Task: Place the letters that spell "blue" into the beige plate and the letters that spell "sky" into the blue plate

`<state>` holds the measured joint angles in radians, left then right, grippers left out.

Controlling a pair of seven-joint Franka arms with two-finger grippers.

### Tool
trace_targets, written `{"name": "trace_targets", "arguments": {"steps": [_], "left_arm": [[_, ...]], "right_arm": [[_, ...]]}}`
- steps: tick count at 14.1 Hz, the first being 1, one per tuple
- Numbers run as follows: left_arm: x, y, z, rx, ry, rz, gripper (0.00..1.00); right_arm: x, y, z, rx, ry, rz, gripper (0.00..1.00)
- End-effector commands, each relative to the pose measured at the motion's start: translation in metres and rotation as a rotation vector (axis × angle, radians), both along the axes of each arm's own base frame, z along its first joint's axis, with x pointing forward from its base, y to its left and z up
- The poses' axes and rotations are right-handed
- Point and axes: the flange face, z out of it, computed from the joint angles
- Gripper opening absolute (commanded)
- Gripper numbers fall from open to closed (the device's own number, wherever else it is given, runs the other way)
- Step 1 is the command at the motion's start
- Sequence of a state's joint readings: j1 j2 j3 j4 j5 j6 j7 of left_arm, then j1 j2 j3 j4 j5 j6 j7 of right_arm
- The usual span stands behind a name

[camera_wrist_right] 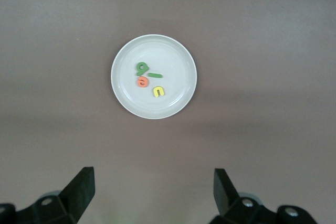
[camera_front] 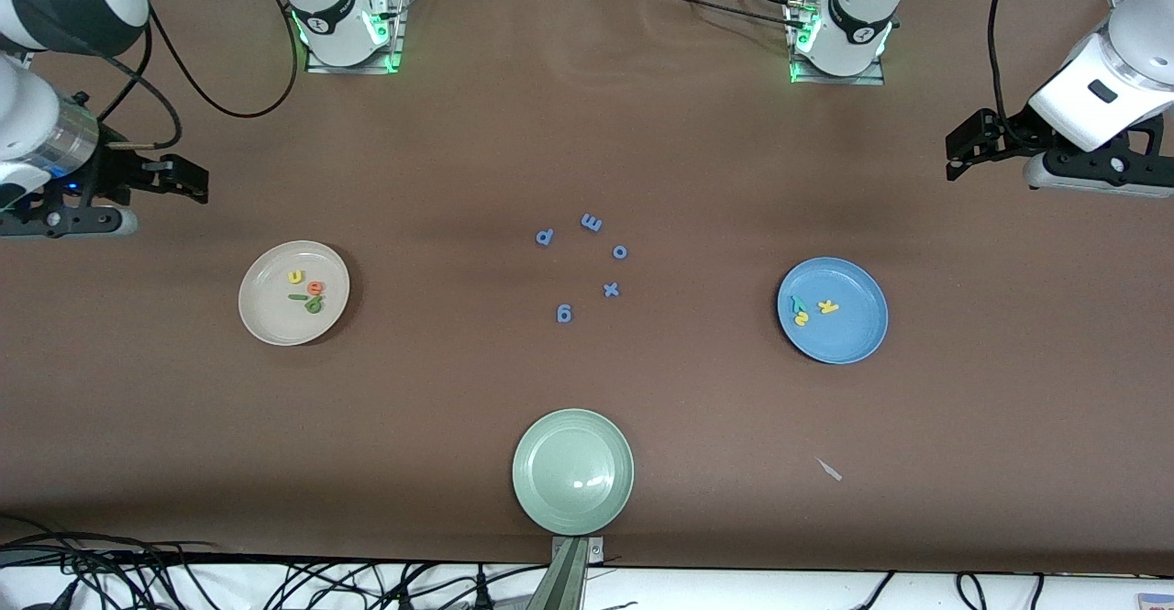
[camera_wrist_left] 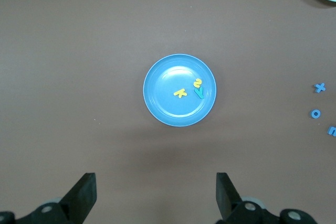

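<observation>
Five blue letters (camera_front: 587,261) scattered mid-table; pale green plate (camera_front: 572,471) nearer front camera, paper scrap (camera_front: 829,470) beside it toward left arm's end. Beige plate (camera_front: 293,293) toward right arm's end holds green b (camera_front: 314,305), green l (camera_front: 298,297), yellow u (camera_front: 294,276), orange e (camera_front: 315,288). Blue plate (camera_front: 832,310) toward left arm's end holds yellow s (camera_front: 801,319), yellow k (camera_front: 828,306), teal y (camera_front: 798,303). Left gripper (camera_front: 954,157) waits and right gripper (camera_front: 197,183) still moves above bare table at their ends, fingers spread wide, holding nothing
</observation>
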<state>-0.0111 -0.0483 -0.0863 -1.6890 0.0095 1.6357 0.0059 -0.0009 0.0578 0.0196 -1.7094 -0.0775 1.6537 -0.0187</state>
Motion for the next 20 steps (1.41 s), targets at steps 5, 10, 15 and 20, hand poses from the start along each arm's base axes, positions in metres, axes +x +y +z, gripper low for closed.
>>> {"name": "trace_targets", "arguments": {"steps": [5,10,15,20], "left_arm": [[0.000,-0.001,0.006,-0.011,0.005,0.009,1.00],[-0.001,-0.001,0.006,-0.011,0.008,0.009,1.00],[-0.001,-0.001,0.006,-0.011,0.008,0.011,1.00],[-0.001,-0.001,0.006,-0.011,0.008,0.011,1.00]], "right_arm": [[0.002,-0.003,0.025,0.044,-0.026,-0.004,1.00],[0.008,0.002,0.026,0.044,0.009,0.003,1.00],[0.014,0.005,0.028,0.073,0.012,-0.014,1.00],[0.014,0.007,0.028,0.073,0.014,-0.014,1.00]]}}
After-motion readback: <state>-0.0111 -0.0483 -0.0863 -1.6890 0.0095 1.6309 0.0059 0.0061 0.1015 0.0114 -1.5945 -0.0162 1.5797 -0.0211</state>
